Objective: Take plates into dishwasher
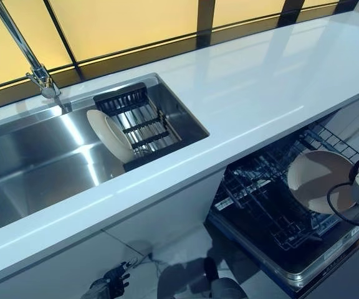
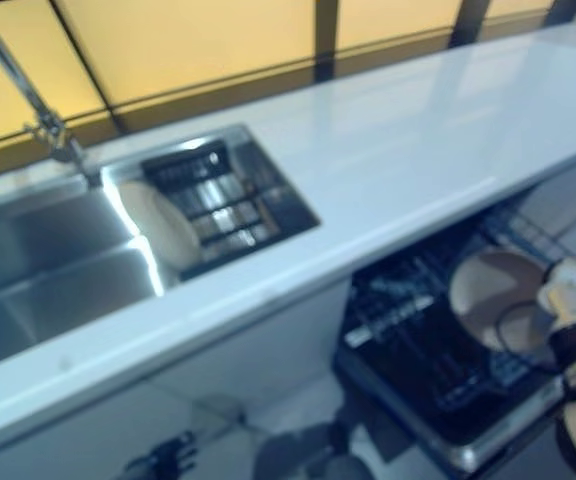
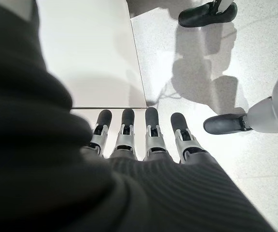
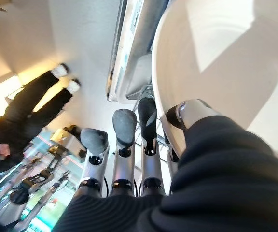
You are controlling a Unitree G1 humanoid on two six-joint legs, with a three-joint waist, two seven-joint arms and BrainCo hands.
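Plate [image 1: 320,180] in right hand [image 4: 144,159] (over dishwasher [image 1: 267,212])

Kitchen. Long white countertop [image 1: 242,93] with inset stainless sink [image 1: 36,162], chrome faucet [image 1: 23,50], black drying rack [image 1: 139,124] holding plate [image 1: 108,134]. Open dishwasher [image 1: 273,218] below counter, wire rack pulled out. Amber-lit panels behind counter.

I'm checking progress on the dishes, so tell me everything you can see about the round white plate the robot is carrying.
The round white plate looks like smooth glazed ceramic with a shallow rim and nothing on it. It is held tilted, face towards the camera, over the dark wire rack of the open dishwasher, not yet slotted in. The right hand grips its edge, thumb on the face, fingers behind it.
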